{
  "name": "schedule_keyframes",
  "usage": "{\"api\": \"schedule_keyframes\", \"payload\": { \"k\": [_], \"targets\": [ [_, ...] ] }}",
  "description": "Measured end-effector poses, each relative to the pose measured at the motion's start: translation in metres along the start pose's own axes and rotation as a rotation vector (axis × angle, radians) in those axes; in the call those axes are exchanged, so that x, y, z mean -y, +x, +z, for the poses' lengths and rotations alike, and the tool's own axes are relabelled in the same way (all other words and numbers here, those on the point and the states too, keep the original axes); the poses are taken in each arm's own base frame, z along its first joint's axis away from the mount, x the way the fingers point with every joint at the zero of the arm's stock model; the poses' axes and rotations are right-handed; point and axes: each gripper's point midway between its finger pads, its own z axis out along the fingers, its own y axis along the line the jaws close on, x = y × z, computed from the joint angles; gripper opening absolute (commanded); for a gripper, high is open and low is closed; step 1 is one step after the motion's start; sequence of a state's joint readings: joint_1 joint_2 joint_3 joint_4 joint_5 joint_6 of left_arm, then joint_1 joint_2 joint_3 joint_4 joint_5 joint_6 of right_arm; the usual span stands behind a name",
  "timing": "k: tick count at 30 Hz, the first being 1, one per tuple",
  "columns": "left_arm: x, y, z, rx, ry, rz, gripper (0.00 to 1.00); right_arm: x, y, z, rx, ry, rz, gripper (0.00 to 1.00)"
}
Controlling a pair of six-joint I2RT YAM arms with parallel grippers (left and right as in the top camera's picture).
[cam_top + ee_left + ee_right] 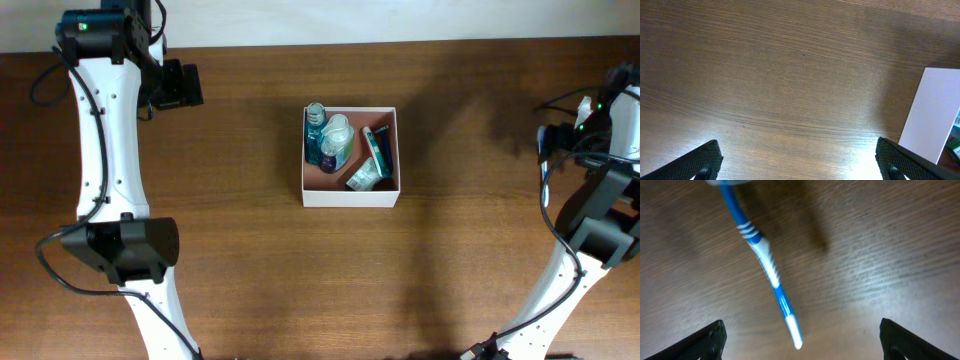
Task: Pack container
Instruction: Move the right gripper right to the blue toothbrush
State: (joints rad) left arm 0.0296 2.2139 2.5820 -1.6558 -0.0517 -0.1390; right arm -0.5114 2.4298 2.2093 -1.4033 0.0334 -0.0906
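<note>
The container (350, 196), a square white-walled box with a reddish-brown inside, stands mid-table and holds several toiletries: a clear blue bottle (316, 130), a white tube (364, 178) and a green item (379, 150). My left gripper (185, 85) is open and empty over bare wood far to the container's left; the left wrist view shows its fingers (800, 162) wide apart and the container's white wall (935, 115) at the right edge. My right gripper (802, 352) is open above a blue-and-white toothbrush (765, 255) lying on the table, whose handle tip lies between the fingers.
The dark wooden table (250, 250) surrounds the container. The left arm's white links (110, 150) run along the left side. The right arm (590, 220) stands at the right edge. A pale wall strip borders the table's far edge.
</note>
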Motion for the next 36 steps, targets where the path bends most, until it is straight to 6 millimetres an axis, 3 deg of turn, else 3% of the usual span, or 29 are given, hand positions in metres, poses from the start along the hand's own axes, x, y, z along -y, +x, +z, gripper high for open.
{"api": "schedule_keyframes", "payload": {
  "k": [5, 17, 23, 36],
  "targets": [
    [0.0, 0.0, 0.0, 0.0, 0.0, 0.0, 0.99, -0.004, 0.001, 0.015, -0.006, -0.006, -0.031, 0.93],
    [0.0, 0.0, 0.0, 0.0, 0.0, 0.0, 0.99, -0.011, -0.008, 0.019, 0.029, -0.031, -0.108, 0.93],
    [0.0, 0.0, 0.0, 0.0, 0.0, 0.0, 0.99, -0.013, 0.001, 0.034, -0.004, -0.039, -0.118, 0.92],
    [0.0, 0.0, 0.0, 0.0, 0.0, 0.0, 0.99, -0.012, 0.003, 0.046, -0.012, -0.031, -0.129, 0.91]
  ]
}}
